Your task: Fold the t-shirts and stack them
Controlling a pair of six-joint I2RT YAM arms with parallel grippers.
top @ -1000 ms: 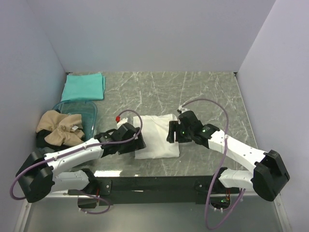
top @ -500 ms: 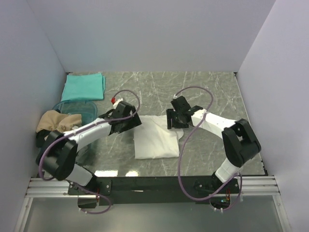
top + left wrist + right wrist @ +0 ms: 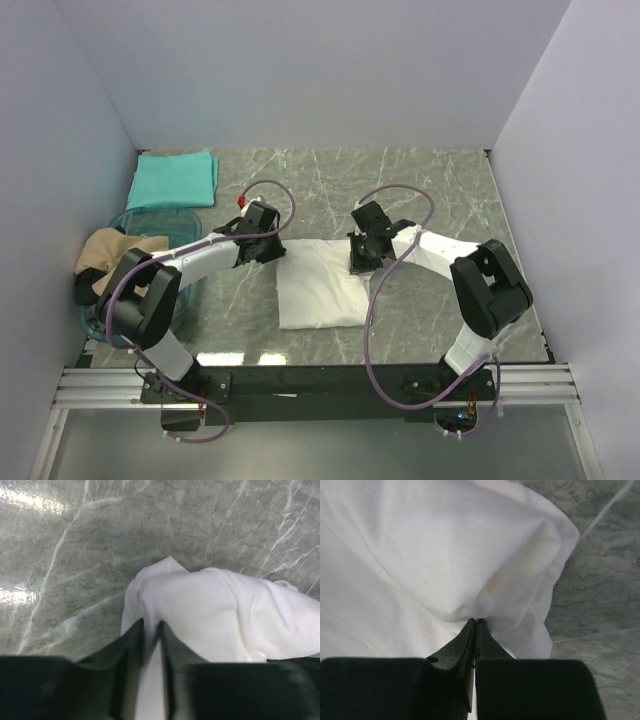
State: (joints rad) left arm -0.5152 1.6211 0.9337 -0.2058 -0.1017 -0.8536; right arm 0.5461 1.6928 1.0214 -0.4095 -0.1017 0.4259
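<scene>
A white t-shirt (image 3: 318,288) lies folded in a rectangle on the marble table, seen as bunched cloth in the left wrist view (image 3: 210,610) and the right wrist view (image 3: 420,555). My left gripper (image 3: 272,249) is at its far left corner, shut on a pinch of the white cloth (image 3: 150,628). At the far right corner my right gripper (image 3: 362,256) is shut on a raised fold (image 3: 476,622). A teal t-shirt (image 3: 176,179) lies folded at the back left. A tan t-shirt (image 3: 112,252) is crumpled over the bin at the left.
A clear blue-tinted bin (image 3: 170,222) stands at the left by the side wall, under the tan cloth. Grey walls close in the table on three sides. The arms' black base rail (image 3: 320,382) runs along the near edge.
Both grippers moved from the white shirt's sides to its far corners. Both then closed on the cloth, and the far edge now bunches up.
</scene>
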